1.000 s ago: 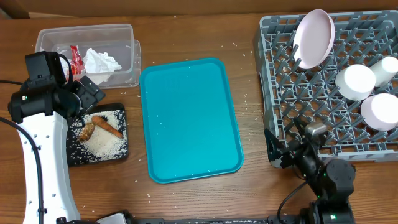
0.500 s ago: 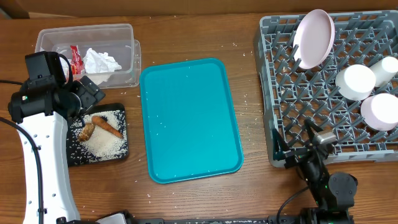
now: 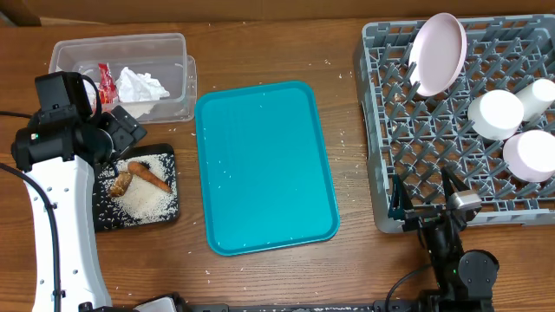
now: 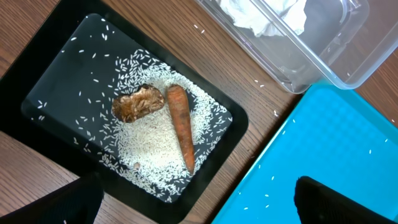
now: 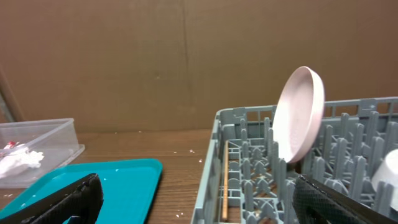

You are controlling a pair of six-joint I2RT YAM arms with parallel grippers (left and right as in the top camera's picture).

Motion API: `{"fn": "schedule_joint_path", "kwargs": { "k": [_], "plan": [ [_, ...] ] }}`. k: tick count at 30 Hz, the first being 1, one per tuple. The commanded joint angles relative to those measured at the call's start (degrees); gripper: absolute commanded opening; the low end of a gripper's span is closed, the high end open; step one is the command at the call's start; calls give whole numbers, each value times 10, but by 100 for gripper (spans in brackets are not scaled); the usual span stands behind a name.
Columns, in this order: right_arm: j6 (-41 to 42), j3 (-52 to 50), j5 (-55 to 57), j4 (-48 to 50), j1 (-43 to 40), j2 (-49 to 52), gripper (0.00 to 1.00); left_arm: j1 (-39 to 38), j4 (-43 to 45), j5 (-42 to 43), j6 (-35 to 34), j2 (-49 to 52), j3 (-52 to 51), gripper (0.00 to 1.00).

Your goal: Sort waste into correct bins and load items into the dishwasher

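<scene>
While my jaws, left and right, hang spread and empty, carrot (image 4: 180, 127) and rice (image 4: 149, 149) lie in the black tray (image 4: 59, 71), napkin (image 3: 141, 86) in the clear tub (image 3: 121, 42), plate (image 3: 438, 52) standing in the rack (image 3: 408, 147).

The overhead camera looks straight down on the whole table (image 3: 347, 69). The left wrist camera looks down closely on the black tray (image 4: 62, 81). The right wrist camera sits low, facing level across the dish rack (image 5: 249, 168). All three share the teal tray (image 3: 264, 165).
</scene>
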Motion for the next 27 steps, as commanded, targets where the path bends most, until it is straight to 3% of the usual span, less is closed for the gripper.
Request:
{"fn": "schedule_joint_path", "kwargs": {
  "k": [1, 3, 27],
  "plan": [
    [4, -6, 33, -27, -2, -7, 100, 2, 0, -5, -1, 3, 4, 100],
    [4, -6, 37, -61, -2, -7, 100, 2, 0, -5, -1, 3, 4, 100],
    [2, -6, 56, -60, -2, -7, 100, 2, 0, -5, -1, 3, 4, 100]
  ]
}}
